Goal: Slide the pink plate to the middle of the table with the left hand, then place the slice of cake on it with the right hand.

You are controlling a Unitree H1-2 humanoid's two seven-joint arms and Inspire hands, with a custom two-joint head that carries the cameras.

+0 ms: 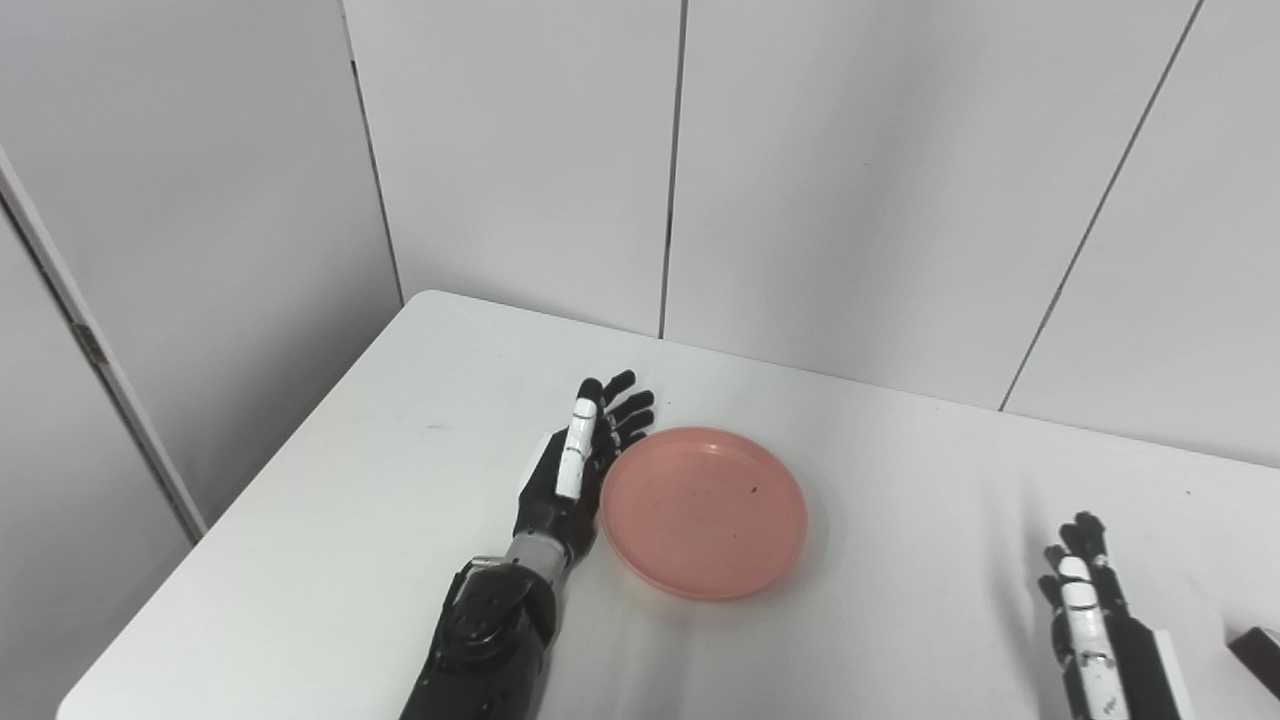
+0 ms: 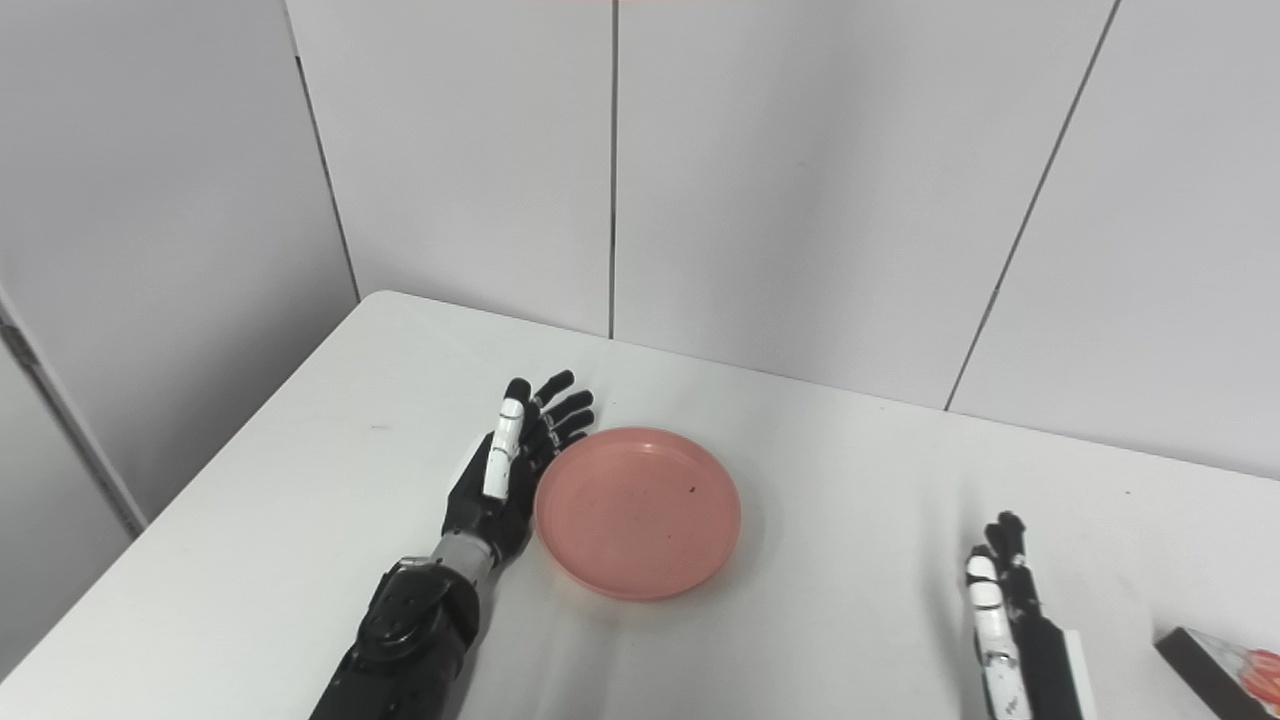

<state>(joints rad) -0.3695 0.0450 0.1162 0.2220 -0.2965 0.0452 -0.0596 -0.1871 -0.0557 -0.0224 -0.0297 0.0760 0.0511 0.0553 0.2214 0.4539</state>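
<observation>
**Left eye view: flat palm set against the plate's left rim**

The left hand [image 1: 572, 470] stands edge-on, fingers [image 1: 578, 440] straight and apart, holding nothing, at the pink plate [image 1: 703, 511]. Push low on the rim, evenly, so it slides without tipping. Bare surface [image 1: 900, 470] lies rightward. The right hand [image 2: 1005, 620] waits, fingers extended, empty, near the cake slice [image 2: 1225, 665] at the frame edge.

The round plastic plate [image 1: 704, 512] is plain pink with one dark speck. The flat table top [image 1: 350, 480] is white. Both robot hands, left [image 1: 575, 468] and right [image 1: 1085, 610], are black with white finger segments.
</observation>
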